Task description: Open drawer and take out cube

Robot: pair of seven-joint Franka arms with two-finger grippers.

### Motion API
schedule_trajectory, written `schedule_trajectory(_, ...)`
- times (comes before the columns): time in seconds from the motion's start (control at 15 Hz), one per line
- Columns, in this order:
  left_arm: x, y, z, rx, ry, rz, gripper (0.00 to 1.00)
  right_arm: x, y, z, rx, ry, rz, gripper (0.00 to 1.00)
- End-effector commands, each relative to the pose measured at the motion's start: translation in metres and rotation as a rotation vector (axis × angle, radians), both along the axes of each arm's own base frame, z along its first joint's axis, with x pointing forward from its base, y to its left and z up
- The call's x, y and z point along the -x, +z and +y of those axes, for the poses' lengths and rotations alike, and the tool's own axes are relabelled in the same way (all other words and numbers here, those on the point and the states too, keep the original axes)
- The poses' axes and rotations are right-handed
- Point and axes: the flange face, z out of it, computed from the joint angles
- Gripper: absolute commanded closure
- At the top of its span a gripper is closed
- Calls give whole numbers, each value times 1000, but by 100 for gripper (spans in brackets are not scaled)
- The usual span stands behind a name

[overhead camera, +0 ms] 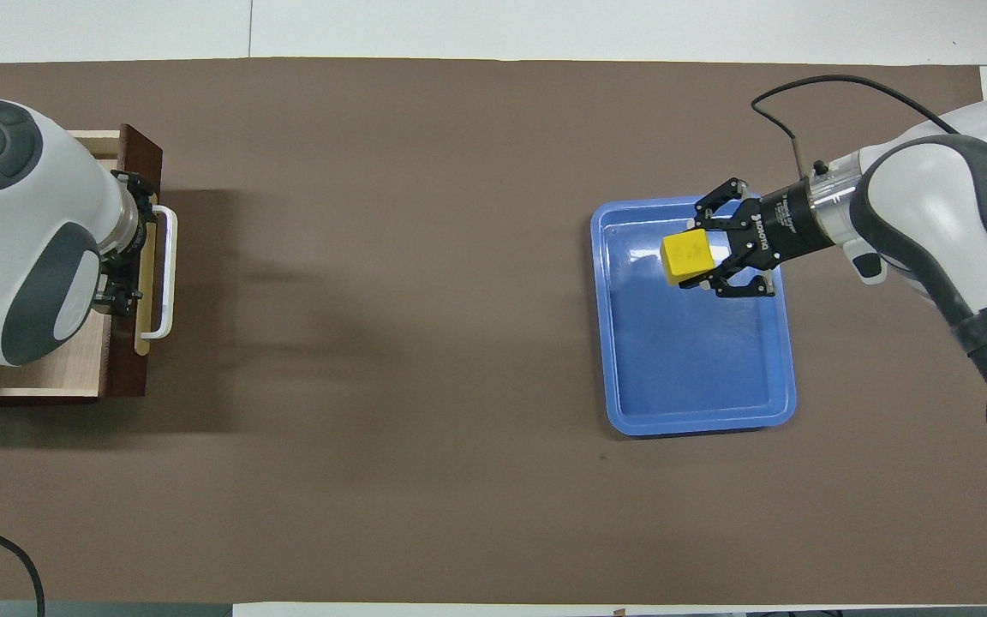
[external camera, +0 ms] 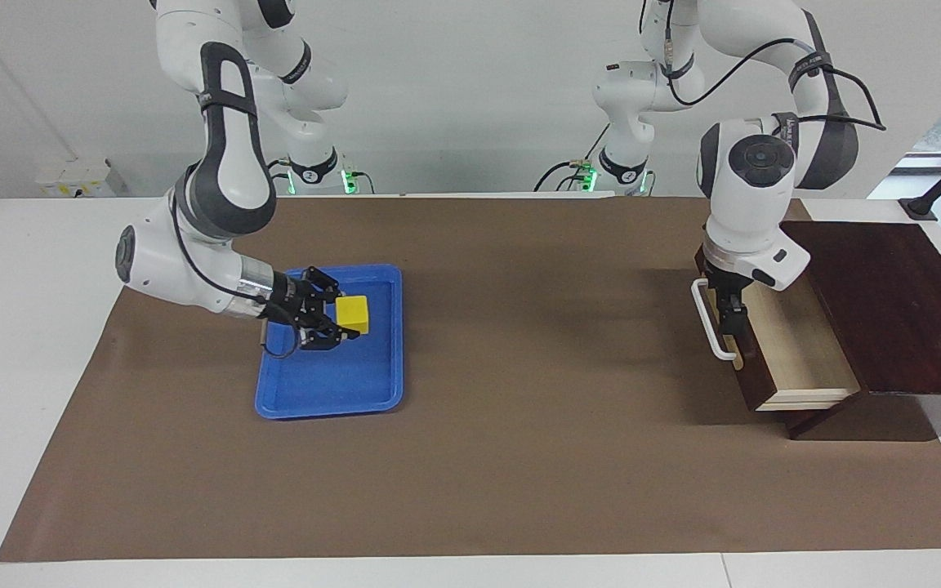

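While clamped, smooth yellow cube (external camera: pixel 352 314), glossy tray (external camera: pixel 319 403)

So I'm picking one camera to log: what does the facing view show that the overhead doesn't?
Facing only: the arms' bases and the drawer's dark cabinet top. Overhead only: the brass strip along the drawer front from above, with the left claw partly hidden under its arm. Both: the right claw shut on the cube over the blue tray, drawer open.
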Motion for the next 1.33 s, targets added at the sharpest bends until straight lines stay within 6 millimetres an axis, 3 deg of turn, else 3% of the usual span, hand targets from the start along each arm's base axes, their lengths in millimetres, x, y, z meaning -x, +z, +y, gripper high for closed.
schedule_trajectory(0.0,8,-11,25,-3,-14,-30,0,5,-29,-36,20,63,-11,100)
schedule_trajectory(0.33,-1,-12,71,0,-50,-41,0,5,-62,-88,22,66,-62,100)
schedule_trajectory(0.8,-5,-9,134,-3,-42,-62,0,4,-98,-91,48,36,-89,100)
schedule_trajectory(1.13,-5,-7,130,-1,-43,-45,0,-1,-105,-80,34,34,-121,100)
schedule_trajectory(1.27,-10,4,123,0,-47,-24,0,0,-106,-80,30,64,-143,100)
